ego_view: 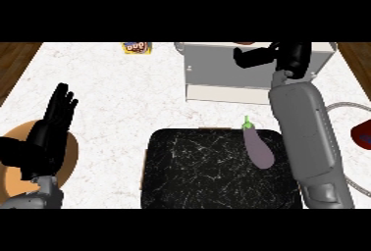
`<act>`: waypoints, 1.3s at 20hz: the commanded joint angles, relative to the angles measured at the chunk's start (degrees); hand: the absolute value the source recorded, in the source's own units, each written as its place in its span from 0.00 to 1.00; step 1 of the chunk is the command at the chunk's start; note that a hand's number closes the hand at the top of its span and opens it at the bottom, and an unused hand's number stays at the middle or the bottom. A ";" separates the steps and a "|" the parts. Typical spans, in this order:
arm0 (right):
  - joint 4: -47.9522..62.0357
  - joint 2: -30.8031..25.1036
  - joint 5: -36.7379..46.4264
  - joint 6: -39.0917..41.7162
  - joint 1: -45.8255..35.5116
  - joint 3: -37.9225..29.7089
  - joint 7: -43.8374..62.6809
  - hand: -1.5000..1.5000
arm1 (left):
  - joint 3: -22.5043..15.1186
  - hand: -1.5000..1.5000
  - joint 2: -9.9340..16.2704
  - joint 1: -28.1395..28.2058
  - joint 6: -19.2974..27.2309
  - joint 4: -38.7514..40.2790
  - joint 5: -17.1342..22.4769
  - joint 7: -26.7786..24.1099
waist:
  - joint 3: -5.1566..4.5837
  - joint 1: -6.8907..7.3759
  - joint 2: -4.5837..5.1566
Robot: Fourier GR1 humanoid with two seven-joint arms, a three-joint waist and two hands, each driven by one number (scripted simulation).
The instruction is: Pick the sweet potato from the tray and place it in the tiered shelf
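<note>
the right hand [279,55] is seen at the far tiered shelf [217,73], fingers curled; whether the sweet potato is held cannot be told. an eggplant [257,146] lies on the dark tray [210,176]. the left hand [52,122] rests open at the left.

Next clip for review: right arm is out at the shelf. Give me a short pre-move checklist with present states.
1. Right hand over the tiered shelf: ok.
2. Sweet potato held in the right hand: cannot tell, fingers hide it.
3. Sweet potato off the tray: ok, none visible there.
4. Eggplant undisturbed at the tray's right side: ok.
5. Left hand open, resting at left: ok.
</note>
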 commanded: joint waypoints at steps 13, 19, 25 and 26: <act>-29.75 -10.47 -2.93 6.31 11.89 -7.49 18.95 0.00 | 0.07 0.50 -1.61 1.61 1.27 0.40 -1.73 -1.67 | 0.01 -1.48 0.92; -44.89 -13.98 -15.29 14.97 26.91 -13.90 17.66 0.00 | 1.76 0.50 -0.83 2.70 -0.55 -0.19 0.44 -1.93 | 0.04 -1.11 1.11; -48.06 -17.96 -28.55 21.10 34.27 -22.77 12.62 0.00 | 3.34 0.50 0.73 2.06 -2.31 0.01 1.09 -2.34 | 0.05 -0.62 1.24; -47.90 -17.75 -28.82 21.43 35.00 -22.39 11.60 0.00 | 3.11 0.50 0.27 -3.57 -1.24 4.58 0.38 -1.43 | 0.04 -0.76 1.32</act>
